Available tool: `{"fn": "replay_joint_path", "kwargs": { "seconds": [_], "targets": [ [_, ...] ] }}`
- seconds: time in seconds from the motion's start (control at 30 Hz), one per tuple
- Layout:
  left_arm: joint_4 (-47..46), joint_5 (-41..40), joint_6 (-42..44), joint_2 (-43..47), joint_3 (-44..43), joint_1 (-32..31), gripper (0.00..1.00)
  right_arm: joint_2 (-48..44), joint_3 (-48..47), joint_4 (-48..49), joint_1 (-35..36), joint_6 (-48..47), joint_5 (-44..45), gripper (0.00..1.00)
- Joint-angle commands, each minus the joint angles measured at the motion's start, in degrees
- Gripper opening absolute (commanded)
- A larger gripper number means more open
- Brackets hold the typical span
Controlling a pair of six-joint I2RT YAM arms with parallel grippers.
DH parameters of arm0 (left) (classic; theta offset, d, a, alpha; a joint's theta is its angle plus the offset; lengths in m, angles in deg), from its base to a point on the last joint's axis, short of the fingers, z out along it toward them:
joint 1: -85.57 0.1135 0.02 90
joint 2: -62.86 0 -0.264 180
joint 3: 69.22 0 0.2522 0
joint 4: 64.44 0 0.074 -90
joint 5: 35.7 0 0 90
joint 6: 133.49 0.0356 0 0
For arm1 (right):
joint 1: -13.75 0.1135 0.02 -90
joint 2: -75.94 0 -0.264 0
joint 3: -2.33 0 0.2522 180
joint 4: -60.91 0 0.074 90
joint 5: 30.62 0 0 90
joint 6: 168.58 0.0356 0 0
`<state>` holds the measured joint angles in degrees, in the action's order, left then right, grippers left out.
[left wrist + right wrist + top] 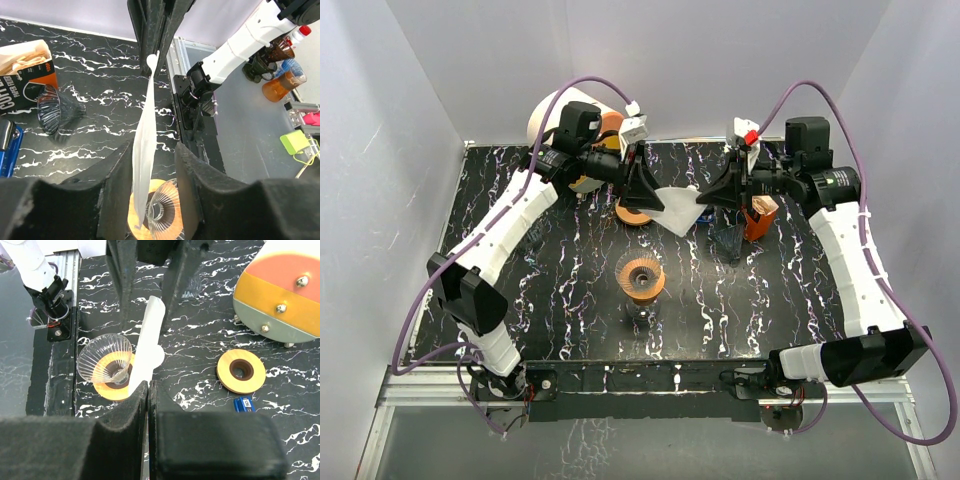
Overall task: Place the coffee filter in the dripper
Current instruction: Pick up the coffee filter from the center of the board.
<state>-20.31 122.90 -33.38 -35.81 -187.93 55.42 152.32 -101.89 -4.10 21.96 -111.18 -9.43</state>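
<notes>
Presently the coffee filter (pixel 677 208) hung folded flat in the air between both arms, beyond the dripper (pixel 641 277) and apart from it; right gripper (pixel 150 385) pinched tight on one edge; left gripper (pixel 154 150) half-wide, jaws astride the opposite edge, gap showing; filter lifted, not yet opened out or seated; dripper empty on the table (pixel 550 300).

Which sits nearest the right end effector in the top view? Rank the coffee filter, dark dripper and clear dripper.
1. Coffee filter, pinched in the right end effector.
2. Dark dripper, close by on the right side.
3. Clear dripper, at table centre.
</notes>
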Motion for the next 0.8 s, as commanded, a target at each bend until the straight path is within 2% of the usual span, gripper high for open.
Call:
{"fn": "replay_joint_path", "kwargs": {
  "seconds": [0.0,0.1,0.13,0.27,0.33,0.37,0.4,0.47,0.63,0.77],
  "targets": [
    [-0.96,3.25,0.68,1.99,0.88,-0.25,0.28,-2.42,1.24,3.97,0.21,1.95,-0.41,0.01],
    [-0.13,2.75,2.04,2.65,1.25,-0.25,0.00,-3.00,1.67,4.88,0.11,3.33,0.81,0.05],
    [0.81,1.91,3.52,2.91,1.17,-0.21,0.00,-3.28,1.87,5.36,-0.05,3.97,1.31,0.09],
    [8.05,-2.95,12.80,3.75,-2.88,-0.31,0.00,-5.27,3.16,7.85,-2.35,7.46,2.74,0.36],
    [13.19,-7.38,18.79,4.00,-5.85,-0.75,0.00,-6.50,3.75,8.99,-3.63,8.71,3.26,0.57],
    [15.32,-9.68,21.78,3.95,-7.33,-1.09,0.00,-6.90,3.83,9.34,-4.19,9.22,3.47,0.66],
    [17.37,-12.01,25.02,4.01,-8.55,-1.56,0.00,-7.27,3.76,9.59,-4.62,9.67,3.63,0.70],
    [21.20,-16.34,31.26,3.72,-10.82,-2.94,0.00,-7.51,3.07,9.84,-5.24,10.40,3.75,0.73],
    [28.55,-27.51,46.26,3.26,-12.54,-8.11,0.00,-6.35,1.27,10.82,-5.74,12.98,2.34,0.73],
    [29.88,-31.24,51.30,3.28,-12.43,-10.78,0.00,-5.48,3.58,15.50,-5.77,19.65,-1.67,0.70]
  ]
}}
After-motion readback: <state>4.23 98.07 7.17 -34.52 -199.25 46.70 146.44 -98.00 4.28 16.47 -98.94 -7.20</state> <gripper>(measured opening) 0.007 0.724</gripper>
